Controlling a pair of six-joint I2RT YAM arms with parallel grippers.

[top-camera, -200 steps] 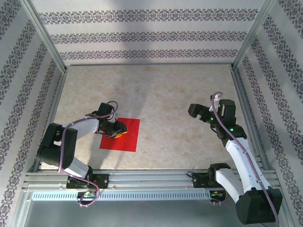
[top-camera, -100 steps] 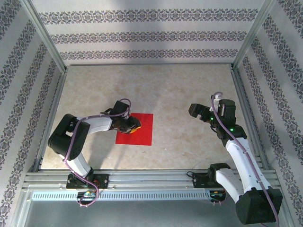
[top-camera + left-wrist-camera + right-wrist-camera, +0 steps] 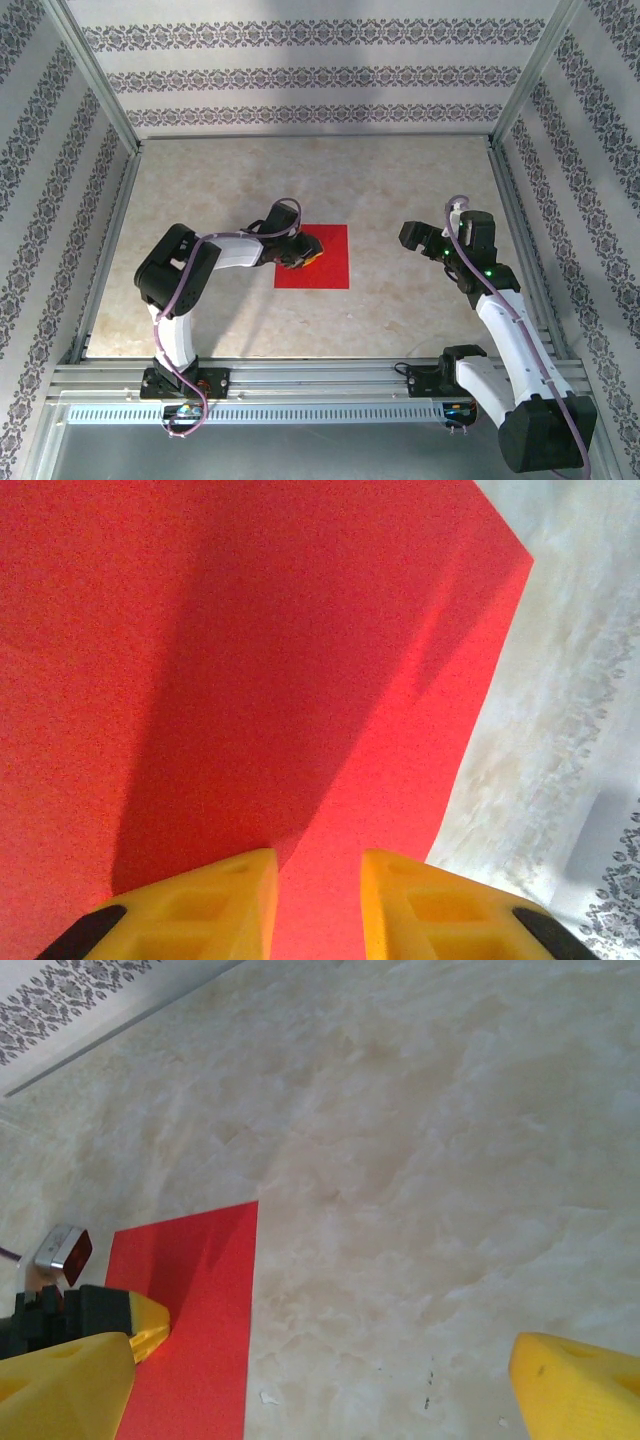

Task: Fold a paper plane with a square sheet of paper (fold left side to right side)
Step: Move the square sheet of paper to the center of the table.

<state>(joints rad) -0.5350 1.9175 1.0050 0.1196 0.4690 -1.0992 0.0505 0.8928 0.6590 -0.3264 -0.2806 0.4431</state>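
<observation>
**Top external view: left hand on the red sheet, right hand empty**

The square sheet of paper [image 3: 330, 265] lies flat and unfolded on the table [image 3: 400, 180], a little left of centre. My left gripper [image 3: 305, 255] sits over its left part. In the left wrist view, my yellow fingers [image 3: 200, 900] stand slightly apart with bare red paper between them. They seem to press on the sheet, though I cannot be sure. My right gripper [image 3: 412, 237] hovers well to the right, jaws spread wide, holding nothing.
</observation>
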